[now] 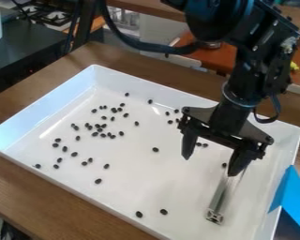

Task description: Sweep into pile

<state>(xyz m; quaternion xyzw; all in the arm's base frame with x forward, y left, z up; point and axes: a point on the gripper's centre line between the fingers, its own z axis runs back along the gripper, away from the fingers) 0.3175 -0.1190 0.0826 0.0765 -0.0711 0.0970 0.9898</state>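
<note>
The gripper (pixel 211 165) hangs over the right part of the white tray (pixel 71 201), its fingers spread wide apart. A silver metal bar (pixel 220 202) lies in the tray, running from below the right-hand finger toward the near side; whether that finger touches it I cannot tell. Small dark beans are scattered over the tray floor. Many sit loosely together left of centre, such as a bean (pixel 103 135). Others lie apart: one bean (pixel 155 149) near the middle, another bean (pixel 139 214) by the near wall. A few are beside and behind the gripper, partly hidden by it.
Raised walls run around the tray, which rests on a brown wooden table (pixel 27 187). A blue object (pixel 291 197) stands against the tray's right edge. Behind are a dark counter (pixel 27 51) at upper left and an orange-brown surface (pixel 209 55).
</note>
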